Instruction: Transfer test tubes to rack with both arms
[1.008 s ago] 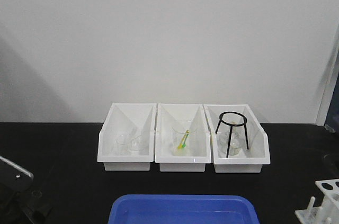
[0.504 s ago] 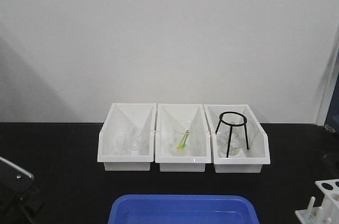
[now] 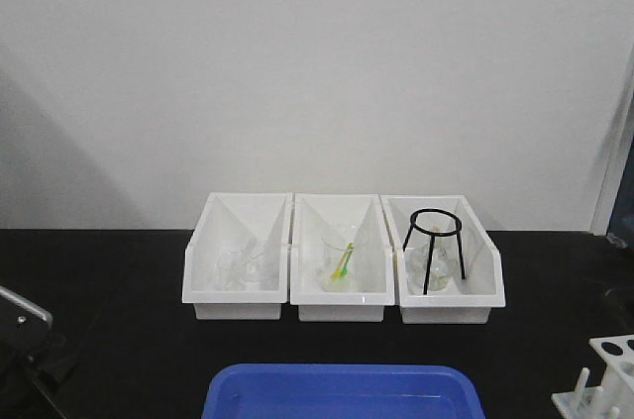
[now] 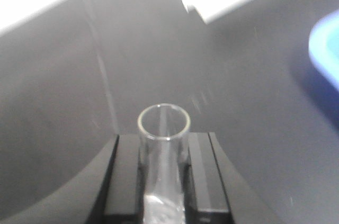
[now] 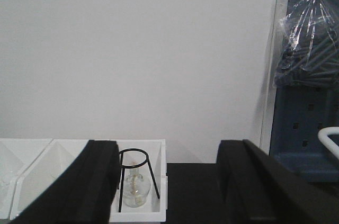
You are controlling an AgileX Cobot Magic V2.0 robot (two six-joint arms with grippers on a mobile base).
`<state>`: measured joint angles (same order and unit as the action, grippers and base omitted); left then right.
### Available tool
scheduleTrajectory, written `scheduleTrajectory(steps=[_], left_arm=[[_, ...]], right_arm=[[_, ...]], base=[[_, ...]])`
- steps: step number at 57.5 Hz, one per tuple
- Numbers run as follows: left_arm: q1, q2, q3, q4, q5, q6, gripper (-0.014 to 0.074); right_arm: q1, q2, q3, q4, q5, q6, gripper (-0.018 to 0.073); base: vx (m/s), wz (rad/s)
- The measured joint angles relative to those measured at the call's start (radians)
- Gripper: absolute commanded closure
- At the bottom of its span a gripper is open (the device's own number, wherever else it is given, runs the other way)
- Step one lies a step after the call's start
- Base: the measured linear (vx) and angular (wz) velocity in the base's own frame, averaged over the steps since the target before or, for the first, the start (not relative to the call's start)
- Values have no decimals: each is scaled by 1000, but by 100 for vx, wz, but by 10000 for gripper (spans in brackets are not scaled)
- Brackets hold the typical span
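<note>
In the left wrist view a clear glass test tube (image 4: 163,150) stands between the two black fingers of my left gripper (image 4: 163,152), open mouth toward the camera; the jaws are shut on it above the dark table. The left arm (image 3: 20,330) shows only at the lower left edge of the front view. My right gripper (image 5: 168,152) is open, its fingers wide apart with nothing between them, held level and facing the bins. The white rack (image 3: 604,379) with round holes and pegs sits at the lower right corner of the front view.
Three white open-front bins (image 3: 343,308) stand in a row at the back; they hold glass beakers, a yellow-green item and a black wire tripod (image 3: 435,246) over a flask. A blue tray (image 3: 342,391) lies at the front centre. A bagged bundle hangs on a blue panel (image 5: 310,38).
The left arm at the lower left of the front view has shifted slightly up and to the left. Nothing else has moved.
</note>
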<state>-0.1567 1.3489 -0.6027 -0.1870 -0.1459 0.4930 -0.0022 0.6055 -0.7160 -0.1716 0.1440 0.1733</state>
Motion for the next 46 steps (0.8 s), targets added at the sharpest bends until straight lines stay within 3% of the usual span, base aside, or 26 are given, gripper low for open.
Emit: scheduleTrajectory(steps=[29, 40, 46], left_arm=[[0, -384, 0, 0, -2, -26, 617], [0, -512, 0, 0, 1, -200, 617], [0, -563, 0, 0, 18, -334, 617]], right_arm=[[0, 0, 0, 0, 17, 0, 84], [0, 0, 0, 0, 17, 0, 84], [0, 0, 0, 8, 19, 0, 84]], base=[[0, 0], [0, 0], [0, 0]])
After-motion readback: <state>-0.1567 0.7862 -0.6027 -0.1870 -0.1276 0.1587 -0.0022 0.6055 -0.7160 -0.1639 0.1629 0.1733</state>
